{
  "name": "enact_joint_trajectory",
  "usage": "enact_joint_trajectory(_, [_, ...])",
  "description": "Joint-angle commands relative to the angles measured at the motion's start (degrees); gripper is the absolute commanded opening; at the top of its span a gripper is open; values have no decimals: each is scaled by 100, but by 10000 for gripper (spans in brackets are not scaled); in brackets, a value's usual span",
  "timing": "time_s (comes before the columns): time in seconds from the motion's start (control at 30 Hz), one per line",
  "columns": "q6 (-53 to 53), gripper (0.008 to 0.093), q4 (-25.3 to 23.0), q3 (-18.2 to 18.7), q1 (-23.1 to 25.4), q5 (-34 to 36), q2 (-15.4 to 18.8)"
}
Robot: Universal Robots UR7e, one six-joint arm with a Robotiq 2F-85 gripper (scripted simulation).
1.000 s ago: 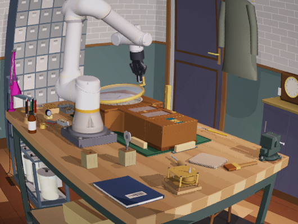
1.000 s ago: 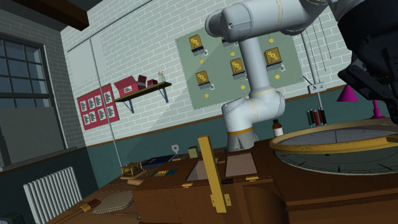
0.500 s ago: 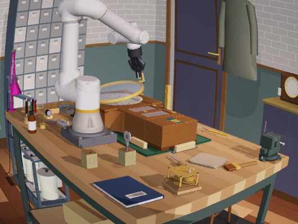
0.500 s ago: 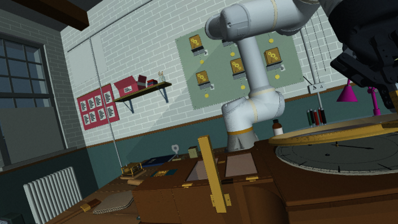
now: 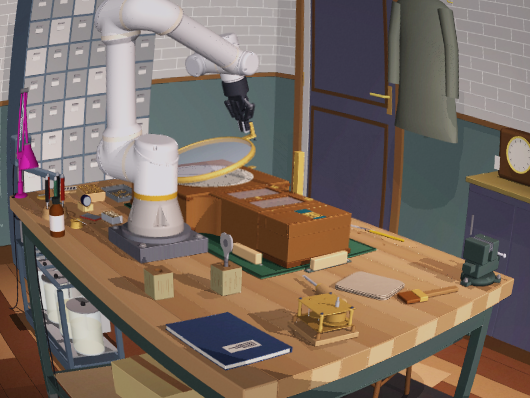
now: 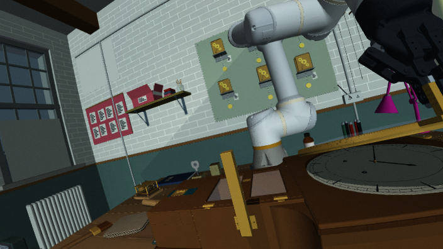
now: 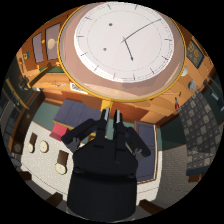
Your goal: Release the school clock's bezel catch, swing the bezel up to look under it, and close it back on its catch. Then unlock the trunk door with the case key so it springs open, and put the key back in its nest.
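Observation:
The brass glazed bezel [image 5: 216,159] stands tilted up off the white clock dial [image 6: 377,169], hinged on its far side and raised at the side nearest the door. The dial lies flat at the head of the brown wooden clock case [image 5: 270,220], whose trunk door with two panes [image 5: 267,198] runs toward the table's front. The case key [image 5: 226,248] stands upright in its wooden nest block [image 5: 226,279] in front of the case. A brass catch bar [image 6: 236,193] stands up at the case's side. My gripper [image 5: 246,126] is above the bezel's raised edge, closed on the bezel's brass tab [image 7: 106,105].
Behind the case are a dark door [image 5: 350,100] and a hanging coat [image 5: 425,70]. My arm's base [image 5: 156,235] stands left of the case. A second wooden block [image 5: 158,282], a blue book [image 5: 227,340], a brass movement [image 5: 326,315], a pad, a brush and a vice [image 5: 481,260] lie toward the front.

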State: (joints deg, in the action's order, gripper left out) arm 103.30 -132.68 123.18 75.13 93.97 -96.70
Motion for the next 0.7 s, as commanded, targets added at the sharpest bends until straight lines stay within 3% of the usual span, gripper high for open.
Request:
enact_joint_trajectory(0.0, [6,80,-12,7,7,6,-31])
enact_joint_trajectory(0.67, [99,80,-271,250,157,195,-573])
